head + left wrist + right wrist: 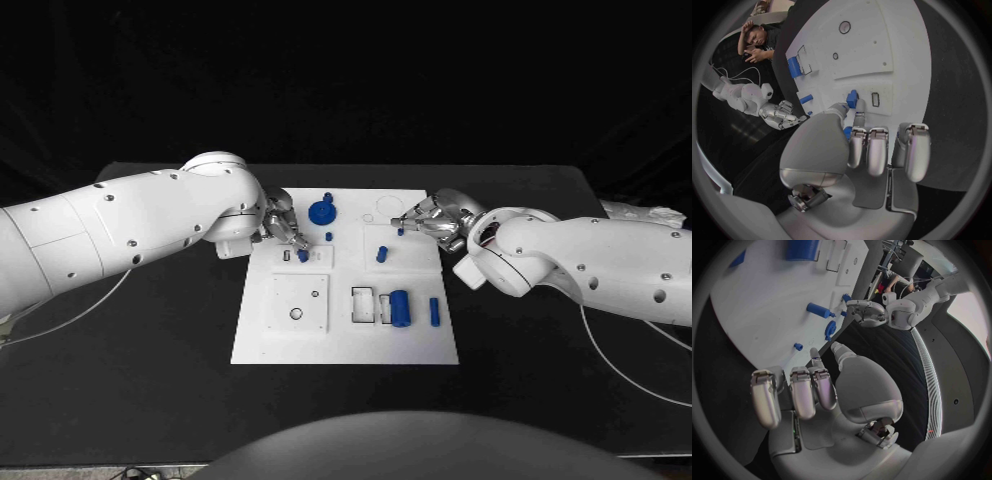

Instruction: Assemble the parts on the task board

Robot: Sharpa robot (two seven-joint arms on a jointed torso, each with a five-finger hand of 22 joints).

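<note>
Pinching a small blue peg (pixel 852 98) between thumb and finger over the task board (pixel 346 345) beside the blue gear (pixel 323 212), the left hand (pixel 281 232) seems mid-insertion and next needs lowering into a socket, while the right hand (pixel 437 222) hovers empty, fingers loosely apart.

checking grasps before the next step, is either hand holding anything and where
The left hand pinches a small blue peg by its near end. The right hand appears to hold nothing.
</note>
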